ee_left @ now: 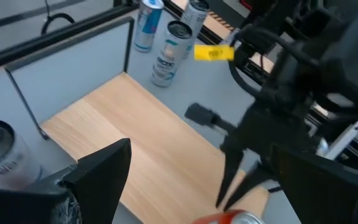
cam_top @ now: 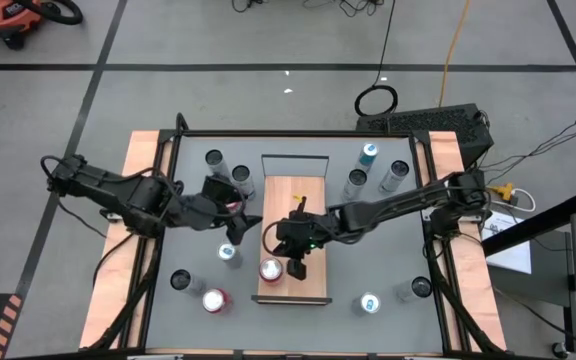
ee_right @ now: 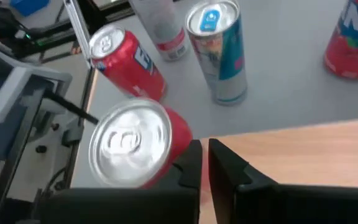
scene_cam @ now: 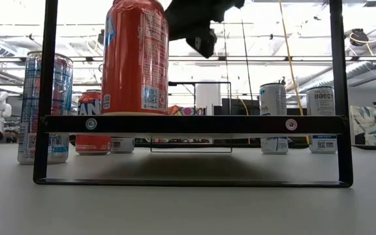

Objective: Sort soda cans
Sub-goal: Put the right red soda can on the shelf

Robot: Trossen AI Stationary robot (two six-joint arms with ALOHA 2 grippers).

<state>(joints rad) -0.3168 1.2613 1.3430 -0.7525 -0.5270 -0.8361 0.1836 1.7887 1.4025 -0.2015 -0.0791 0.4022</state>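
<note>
The right gripper [cam_top: 296, 268] is hovering over the wooden shelf [cam_top: 303, 195] with fingers nearly closed and empty, just beside the upright red can [cam_top: 271, 269] standing there, while the left gripper [cam_top: 240, 226] is wide open and empty

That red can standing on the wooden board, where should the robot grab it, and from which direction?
The red can stands upright on the board, so I'd grip its round side wall, around mid-height, coming down from above with one jaw either side. The right gripper sits just beside it, jaws nearly closed. The board around it looks bare, so approach seems unobstructed, and the straight sides should give flat-on contact.
</note>
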